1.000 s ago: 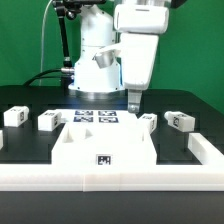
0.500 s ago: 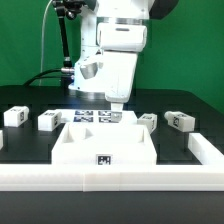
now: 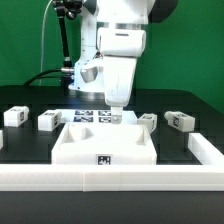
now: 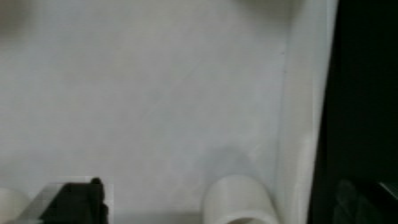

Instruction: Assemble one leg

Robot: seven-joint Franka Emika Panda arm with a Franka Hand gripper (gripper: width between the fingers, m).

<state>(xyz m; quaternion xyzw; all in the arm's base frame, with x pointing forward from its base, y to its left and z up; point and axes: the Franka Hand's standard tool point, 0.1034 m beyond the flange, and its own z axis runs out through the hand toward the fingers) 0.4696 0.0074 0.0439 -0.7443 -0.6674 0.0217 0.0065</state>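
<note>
Gripper point(image 3: 115, 108) point(image 4: 226, 192) pointed straight down, tip low over the back edge of the white panel point(image 3: 105, 145), just in front of the marker board point(image 3: 90, 116). Wrist view showed two dark fingers point(image 4: 75, 198) well apart, so jaws were wide w/ nothing clamped. In the exterior view the fingers sat edge-on, so no gap could be judged there. Whether the tip touched the panel: couldn't tell.

The panel was tray-like w/ a raised rim, flat on the black table point(image 3: 20, 145). Its recess showed plain white. The leg point(image 3: 148, 120) sat outside it on the table, just beside the panel's back corner on the exterior view's right, near the gripper but apart from it. Right-end leg point(image 3: 180, 120) lay further that way. Second leg point(image 3: 48, 121) and far-left leg point(image 3: 15, 116) lay on the exterior view's left, well apart from the gripper. A white rail point(image 3: 110, 178) ran along the table's front and up one side.

The gripper covered part of the marker board. The wrist pic was blurred: mostly pale surface, a dark band along one edge, one finger cut off by the frame. A pale rounded shape point(image 4: 237, 200) btw the fingers couldn't be identified.

B/w square tags sat on the legs, the marker board and the panel's front wall point(image 3: 103, 158). Patterns were too small to read.
</note>
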